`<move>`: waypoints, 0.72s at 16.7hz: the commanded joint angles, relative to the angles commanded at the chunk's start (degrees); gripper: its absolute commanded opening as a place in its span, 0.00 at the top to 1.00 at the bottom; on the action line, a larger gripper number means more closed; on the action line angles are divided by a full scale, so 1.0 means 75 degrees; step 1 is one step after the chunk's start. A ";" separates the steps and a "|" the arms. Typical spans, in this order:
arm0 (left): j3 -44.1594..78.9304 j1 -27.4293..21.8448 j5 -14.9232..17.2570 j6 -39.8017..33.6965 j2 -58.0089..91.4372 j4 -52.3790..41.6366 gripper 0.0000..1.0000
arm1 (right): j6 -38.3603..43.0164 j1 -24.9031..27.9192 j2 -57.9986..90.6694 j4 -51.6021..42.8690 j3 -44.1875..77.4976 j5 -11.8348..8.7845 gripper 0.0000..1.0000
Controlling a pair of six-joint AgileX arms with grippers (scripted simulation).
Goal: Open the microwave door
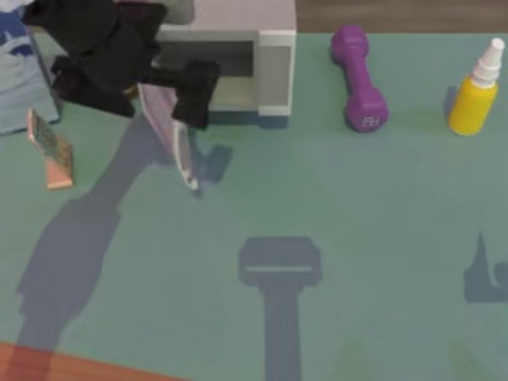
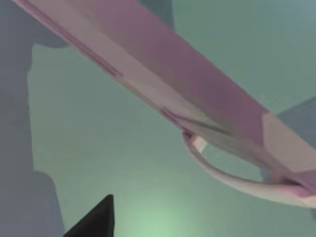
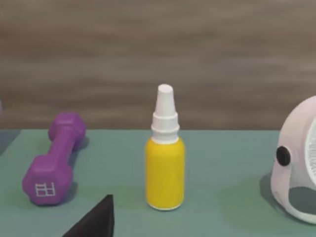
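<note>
The silver-grey microwave (image 1: 238,24) stands at the back left with its light-grey control strip (image 1: 274,75) toward the right. The microwave door (image 1: 171,135) is swung far out toward the front, its cavity exposed. In the left wrist view the door (image 2: 197,84) runs across as a pinkish slab with its curved handle (image 2: 232,180) below it. My left gripper (image 1: 194,99) hovers at the door's hinge end, open, apart from the handle; only one dark finger (image 2: 98,219) shows. My right gripper is parked off the top view; one dark finger (image 3: 96,219) shows, nothing held.
A purple dumbbell (image 1: 359,79) lies right of the microwave, with a yellow bottle (image 1: 475,91) farther right. A white fan (image 3: 301,163) stands to the right of the bottle. An orange-pink block (image 1: 51,151) and a blue-white item (image 1: 20,71) sit at the far left.
</note>
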 joint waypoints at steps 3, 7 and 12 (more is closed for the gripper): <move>0.2292 -0.0489 -0.0971 -0.2477 0.0926 -0.1511 0.00 | 0.0000 0.0000 0.0000 0.0000 0.0000 0.0000 0.00; 0.4850 -0.1082 -0.2240 -0.5544 0.1966 -0.3377 0.00 | 0.0000 0.0000 0.0000 0.0000 0.0000 0.0000 0.00; 0.6825 -0.1583 -0.3399 -0.7828 0.2833 -0.5046 0.00 | 0.0000 0.0000 0.0000 0.0000 0.0000 0.0000 0.00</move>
